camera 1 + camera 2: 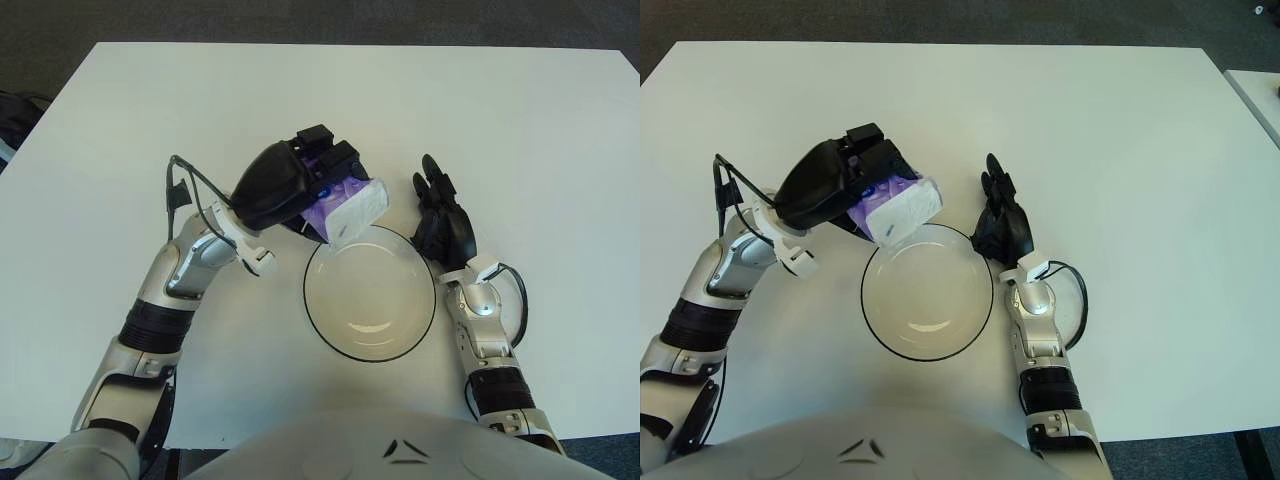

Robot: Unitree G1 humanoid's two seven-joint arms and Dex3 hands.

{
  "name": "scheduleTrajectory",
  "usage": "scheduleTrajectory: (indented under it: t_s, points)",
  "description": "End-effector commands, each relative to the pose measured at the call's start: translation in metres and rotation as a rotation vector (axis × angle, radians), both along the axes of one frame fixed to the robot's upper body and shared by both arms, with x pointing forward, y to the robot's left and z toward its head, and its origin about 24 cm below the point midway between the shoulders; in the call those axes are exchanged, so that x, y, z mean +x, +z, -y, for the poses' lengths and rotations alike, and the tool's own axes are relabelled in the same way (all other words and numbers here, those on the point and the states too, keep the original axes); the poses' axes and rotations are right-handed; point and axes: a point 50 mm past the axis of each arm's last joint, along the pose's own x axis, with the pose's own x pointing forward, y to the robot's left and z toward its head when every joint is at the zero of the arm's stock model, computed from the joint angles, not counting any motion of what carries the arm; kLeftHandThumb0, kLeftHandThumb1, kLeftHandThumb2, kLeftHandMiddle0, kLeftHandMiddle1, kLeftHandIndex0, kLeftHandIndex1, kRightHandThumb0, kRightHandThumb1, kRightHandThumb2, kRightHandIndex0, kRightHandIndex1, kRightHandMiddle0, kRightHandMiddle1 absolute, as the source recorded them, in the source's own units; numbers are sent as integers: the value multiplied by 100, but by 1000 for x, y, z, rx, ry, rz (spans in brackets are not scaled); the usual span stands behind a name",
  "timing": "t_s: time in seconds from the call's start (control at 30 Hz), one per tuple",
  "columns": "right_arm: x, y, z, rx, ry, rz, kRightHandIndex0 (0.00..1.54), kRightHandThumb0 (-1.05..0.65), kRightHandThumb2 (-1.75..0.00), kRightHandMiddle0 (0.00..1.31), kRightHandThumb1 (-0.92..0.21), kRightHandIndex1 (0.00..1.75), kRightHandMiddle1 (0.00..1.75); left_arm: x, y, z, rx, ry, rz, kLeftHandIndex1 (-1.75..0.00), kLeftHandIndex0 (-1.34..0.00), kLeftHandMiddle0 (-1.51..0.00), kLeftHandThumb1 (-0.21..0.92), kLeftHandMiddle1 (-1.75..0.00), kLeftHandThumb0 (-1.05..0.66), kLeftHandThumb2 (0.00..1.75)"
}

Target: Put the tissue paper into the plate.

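My left hand (318, 178) is shut on a purple and white tissue pack (350, 210) and holds it in the air at the far left rim of the plate (432, 318). The pack's white end tilts down over that rim. The plate is a clear shallow dish with a dark rim, near the table's front, with nothing inside it. My right hand (442, 215) shows just right of the plate with its fingers extended and holding nothing.
A white table (520, 120) spreads wide behind and to both sides. Dark floor borders it at the back and left. A white surface's corner (1262, 90) shows at the far right.
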Motion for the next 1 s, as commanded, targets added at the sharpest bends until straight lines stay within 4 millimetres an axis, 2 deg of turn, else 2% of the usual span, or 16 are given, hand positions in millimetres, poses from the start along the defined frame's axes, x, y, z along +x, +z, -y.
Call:
scheduleTrajectory:
  t_s: [0.0,0.2,0.27,0.4,0.53,0.67,0.97]
  points:
    - [-39,-88,0,4,-20,-458,0,-84,-106,0,-92,0,8,-9,4,4,0,-81,-25,-175,-61,-114,31,-175,-47,132]
    - [-38,-89,0,-40,-28,-465,0,-83,-108,0,-92,0,8,-19,3,10,59,-150,-140,-175,-58,-113,34,-175,-46,128]
    - [-37,-101,6,-66,-24,-495,0,-82,-109,0,-92,0,8,-27,2,14,81,-177,-193,-175,-58,-113,35,-175,-46,127]
    - [-33,-109,12,-104,-13,-509,0,-83,-110,0,-92,0,9,-33,1,19,96,-220,-219,-175,-57,-114,36,-175,-46,126]
    - [-33,-106,11,-135,-11,-476,0,-85,-111,0,-92,0,9,-36,0,22,110,-241,-245,-175,-57,-116,37,-175,-45,125]
    - [-28,-94,4,-131,-36,-444,0,-87,-111,0,-92,0,9,-38,-3,24,105,-249,-291,-175,-56,-118,37,-175,-45,124]
    - [-28,-99,6,-137,-52,-477,0,-90,-106,0,-92,0,6,-43,-7,29,87,-262,-441,-175,-55,-122,39,-175,-45,122]
